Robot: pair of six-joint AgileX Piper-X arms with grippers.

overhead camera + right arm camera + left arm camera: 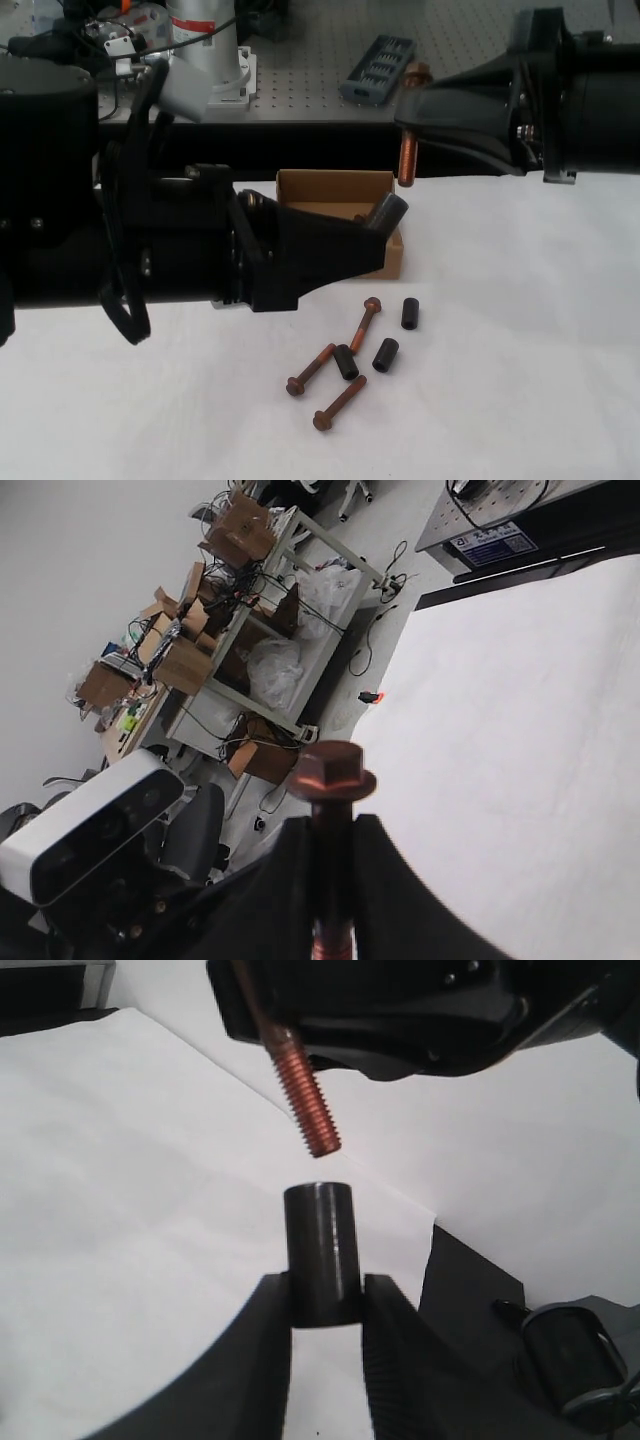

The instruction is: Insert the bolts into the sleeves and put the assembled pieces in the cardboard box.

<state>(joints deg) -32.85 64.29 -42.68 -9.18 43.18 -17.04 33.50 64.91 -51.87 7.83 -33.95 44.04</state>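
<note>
My left gripper (325, 1305) is shut on a black sleeve (321, 1250), held upright; in the high view this sleeve (388, 213) sits above the cardboard box (330, 188). My right gripper (330, 845) is shut on a copper bolt (330, 780), head up above the fingers. The bolt (408, 150) hangs thread down, its tip (318, 1140) a short way above the sleeve's mouth and apart from it. On the white cloth lie three loose bolts (310, 369) (365, 324) (339, 403) and three loose sleeves (346, 361) (386, 354) (410, 313).
The white cloth (520, 330) covers the bench in front and to the right. Behind the box is a perforated bench with a blue-grey rack (378, 68) and a white robot base (205, 55). The left arm's black body (120, 250) spans the left side.
</note>
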